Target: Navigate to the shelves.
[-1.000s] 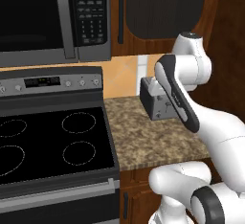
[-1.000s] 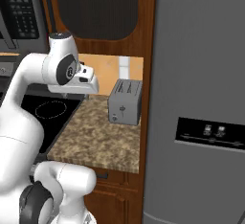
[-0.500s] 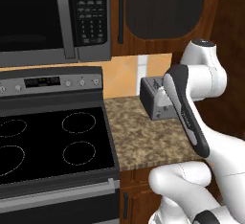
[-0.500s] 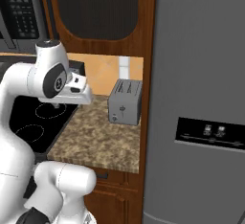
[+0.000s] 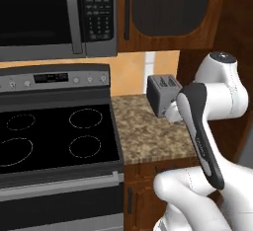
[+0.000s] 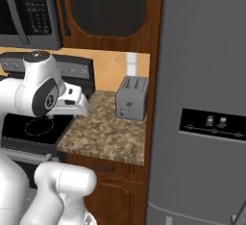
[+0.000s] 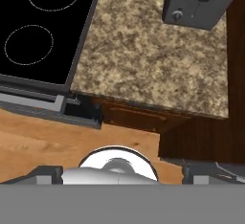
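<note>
Navigating to the shelves is the step in hand, and no long dark shelf board can be made out from this position; where it stands cannot be told. The base faces a granite counter [image 5: 148, 136] with a grey toaster [image 6: 131, 97] at its back. Judgement: the base should pull back from the counter and turn before driving, with the arm kept folded close over the base so it clears the counter's edge and the tall panel beside the toaster.

View differences, all placed from the toaster:
- Left base view: a black stove [image 5: 54, 136] lies to the toaster's left, a microwave [image 5: 54, 15] above that, and a dark cabinet door [image 5: 170, 8] above the toaster.
- Right base view: a grey refrigerator [image 6: 202, 104] stands just right of the toaster, behind a wood side panel [image 6: 153, 75]; this is a likely obstruction on that side.
- Hand view: looking down, it shows the wooden floor [image 7: 48, 141] below the counter front, and the toaster's lever face [image 7: 198, 3].

Gripper: its fingers cannot be made out, so whether the jaws are released or clenched cannot be told.
</note>
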